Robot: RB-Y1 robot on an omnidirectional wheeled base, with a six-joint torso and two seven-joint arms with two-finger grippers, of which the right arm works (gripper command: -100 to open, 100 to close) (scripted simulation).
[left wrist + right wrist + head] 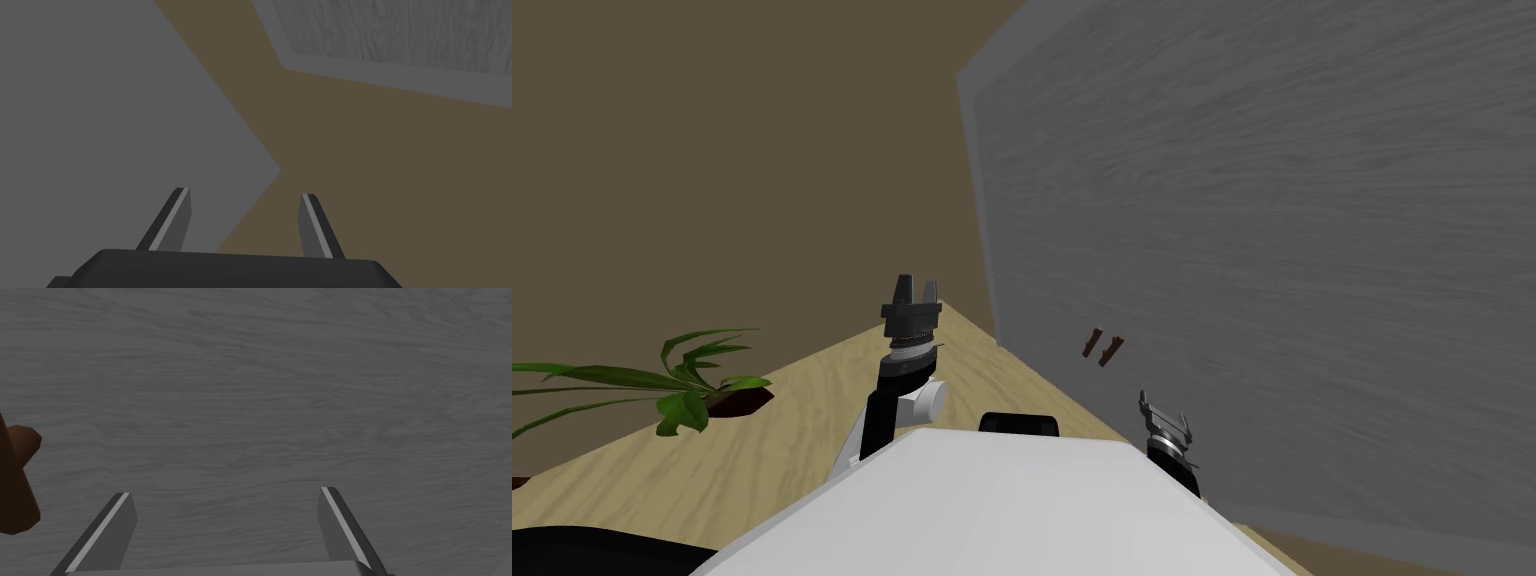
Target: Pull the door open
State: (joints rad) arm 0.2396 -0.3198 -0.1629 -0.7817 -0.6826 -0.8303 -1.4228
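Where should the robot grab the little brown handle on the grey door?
Probably grab the brown handle where it sticks out, since it is the only thing proud of the flat grey door. The open right gripper faces the door with the handle just beside its fingers. So it should shift sideways, then come straight on, one finger each side.

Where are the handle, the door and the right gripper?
handle [17, 498], right wrist view, on its brown body.
door [1272, 230], head view, on its grey face.
right gripper [1165, 416], head view, midway between its open fingertips.
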